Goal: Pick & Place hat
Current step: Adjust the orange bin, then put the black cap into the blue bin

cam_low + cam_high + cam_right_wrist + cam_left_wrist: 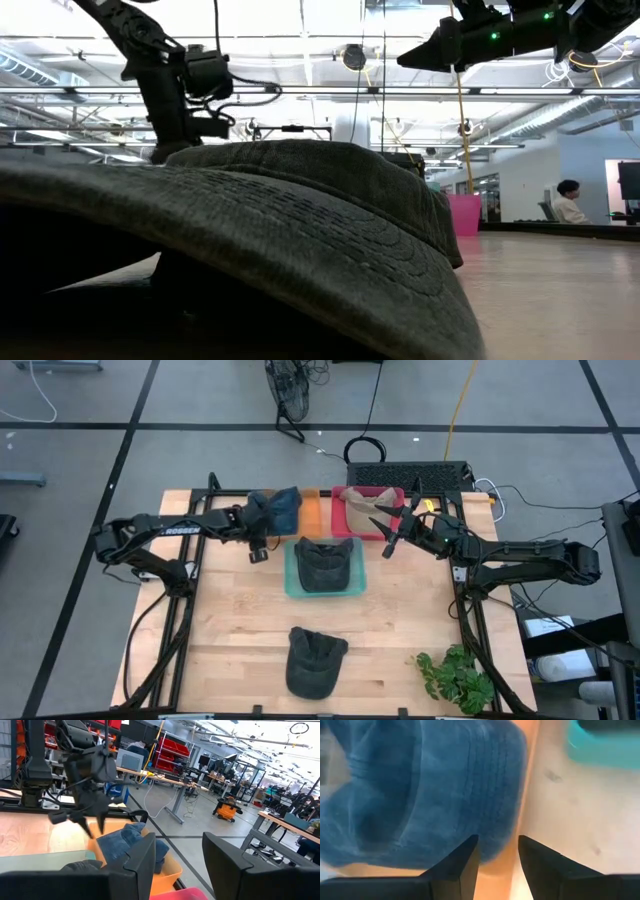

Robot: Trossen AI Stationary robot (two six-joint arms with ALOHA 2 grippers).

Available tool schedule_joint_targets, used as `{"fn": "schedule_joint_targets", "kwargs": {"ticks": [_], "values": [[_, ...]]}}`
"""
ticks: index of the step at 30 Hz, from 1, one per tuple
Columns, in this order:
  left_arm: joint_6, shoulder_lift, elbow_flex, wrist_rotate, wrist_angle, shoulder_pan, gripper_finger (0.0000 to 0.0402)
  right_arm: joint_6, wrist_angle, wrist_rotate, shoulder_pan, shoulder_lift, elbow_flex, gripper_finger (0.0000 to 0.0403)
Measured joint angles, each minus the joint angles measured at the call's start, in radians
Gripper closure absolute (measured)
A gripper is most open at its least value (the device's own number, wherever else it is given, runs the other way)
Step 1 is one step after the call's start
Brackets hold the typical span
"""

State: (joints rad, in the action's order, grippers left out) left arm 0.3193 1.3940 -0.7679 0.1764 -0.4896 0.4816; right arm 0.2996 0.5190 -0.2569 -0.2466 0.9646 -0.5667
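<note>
Where the blue hat (420,795) lies, left end effector (497,862) parted, empty.

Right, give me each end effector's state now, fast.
Left end effector: open, holding nothing, over the blue fabric hat.
Right end effector: open, empty, raised above the table.

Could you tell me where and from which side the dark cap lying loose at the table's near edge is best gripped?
Probably the dark cap by its crown, from straight above: it lies flat and upright, the soft crown bunching upward where fingers could pinch a fold.

Left gripper (258,548) and right gripper (392,530) both hover, jaws parted.
</note>
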Motion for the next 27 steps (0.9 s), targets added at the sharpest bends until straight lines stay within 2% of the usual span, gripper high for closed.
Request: {"fn": "schedule_joint_targets", "kwargs": {"ticks": [3, 14, 27], "values": [[0.000, -0.001, 0.011, 0.057, 0.048, 0.014, 0.0252, 0.000, 0.000, 0.000, 0.000, 0.000, 0.000, 0.0261], [0.012, 0.000, 0.010, 0.083, 0.098, 0.024, 0.0252, 0.000, 0.000, 0.000, 0.000, 0.000, 0.000, 0.0261], [-0.007, -0.001, 0.010, 0.064, 0.100, 0.004, 0.0252, 0.000, 0.000, 0.000, 0.000, 0.000, 0.000, 0.0261]]}}
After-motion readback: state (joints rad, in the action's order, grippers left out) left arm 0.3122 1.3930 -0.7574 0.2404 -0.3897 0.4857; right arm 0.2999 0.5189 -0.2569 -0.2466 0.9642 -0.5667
